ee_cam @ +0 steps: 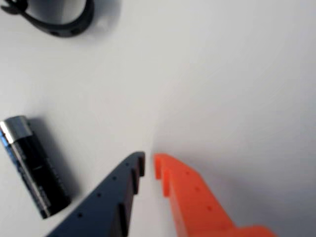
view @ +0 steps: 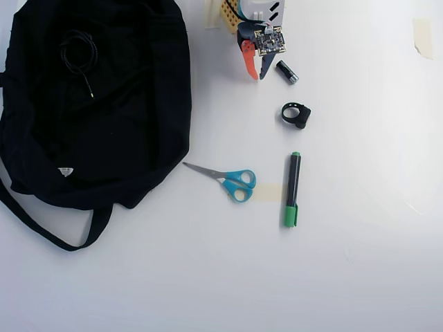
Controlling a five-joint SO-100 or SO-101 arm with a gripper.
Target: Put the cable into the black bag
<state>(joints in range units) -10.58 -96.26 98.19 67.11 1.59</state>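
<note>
In the overhead view the cable (view: 78, 52), a thin black cord wound in a small coil with its plug end trailing down, lies on top of the black bag (view: 131, 131) near the bag's upper left. The bag fills the left of the table, and its strap (view: 41, 225) loops out below it. My gripper (view: 259, 77) sits at the top centre, well right of the bag. In the wrist view its dark and orange fingers stand nearly together over bare white table, and the gripper (ee_cam: 149, 160) is shut with nothing between them. Neither cable nor bag shows in the wrist view.
A black battery (view: 286, 72) lies just right of the gripper, at lower left (ee_cam: 34, 165) in the wrist view. A black ring-shaped clip (view: 296, 114) lies below it. Blue-handled scissors (view: 232, 181) and a green marker (view: 293, 188) lie mid-table.
</note>
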